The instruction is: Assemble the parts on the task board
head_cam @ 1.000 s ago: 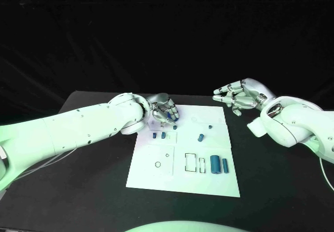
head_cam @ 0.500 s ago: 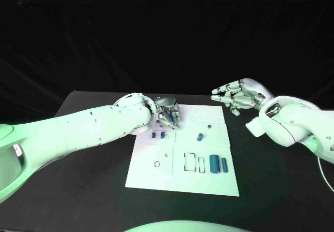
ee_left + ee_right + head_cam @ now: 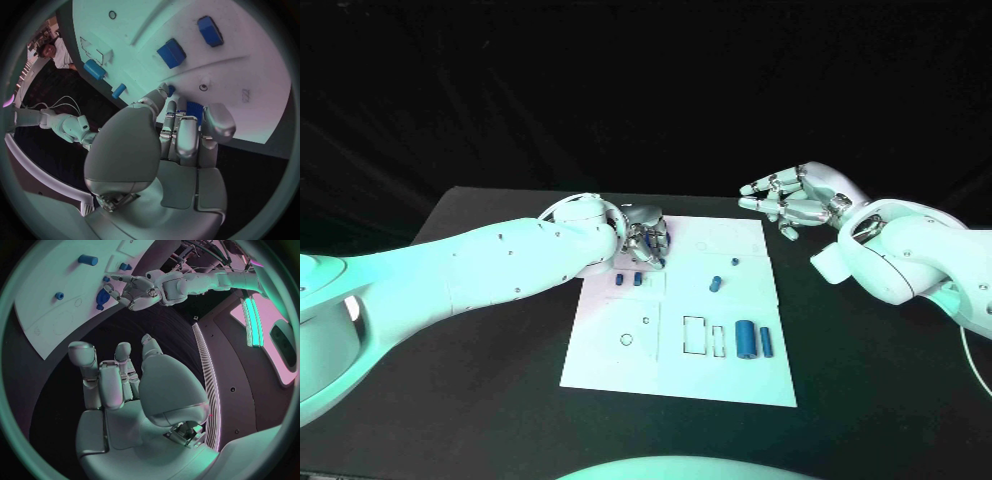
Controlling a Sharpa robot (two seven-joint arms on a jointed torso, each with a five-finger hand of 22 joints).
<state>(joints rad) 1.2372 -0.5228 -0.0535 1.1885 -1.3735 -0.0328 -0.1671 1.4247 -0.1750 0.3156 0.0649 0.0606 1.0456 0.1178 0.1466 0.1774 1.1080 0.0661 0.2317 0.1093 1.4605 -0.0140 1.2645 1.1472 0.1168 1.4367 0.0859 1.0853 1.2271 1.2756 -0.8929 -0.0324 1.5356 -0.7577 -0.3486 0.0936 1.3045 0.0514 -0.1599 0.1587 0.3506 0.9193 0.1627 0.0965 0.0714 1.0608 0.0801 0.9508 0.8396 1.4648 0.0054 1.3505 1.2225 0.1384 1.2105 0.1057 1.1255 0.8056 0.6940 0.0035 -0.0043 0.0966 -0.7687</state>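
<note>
Left hand [image 3: 643, 240] — over the board's [image 3: 617, 360] far left corner, fingers curled down round a small blue part [image 3: 193, 107]; I read it as pinched at the fingertips, though they hide most of it.
Step in hand, as I judge it: lifting or seating that part. I'd keep the pinch light, hold the wrist steady and move straight up or down so the two small parts [image 3: 629, 281] just nearer me aren't knocked.
Left arm — reaches in low across the table [image 3: 488, 230], wrist bent down.
Right hand [image 3: 795, 203] — raised off the board's far right corner, fingers spread, holding nothing.
Other parts — two small ones mid-board [image 3: 717, 284], right of centre, two long ones [image 3: 756, 340] near the right edge.
</note>
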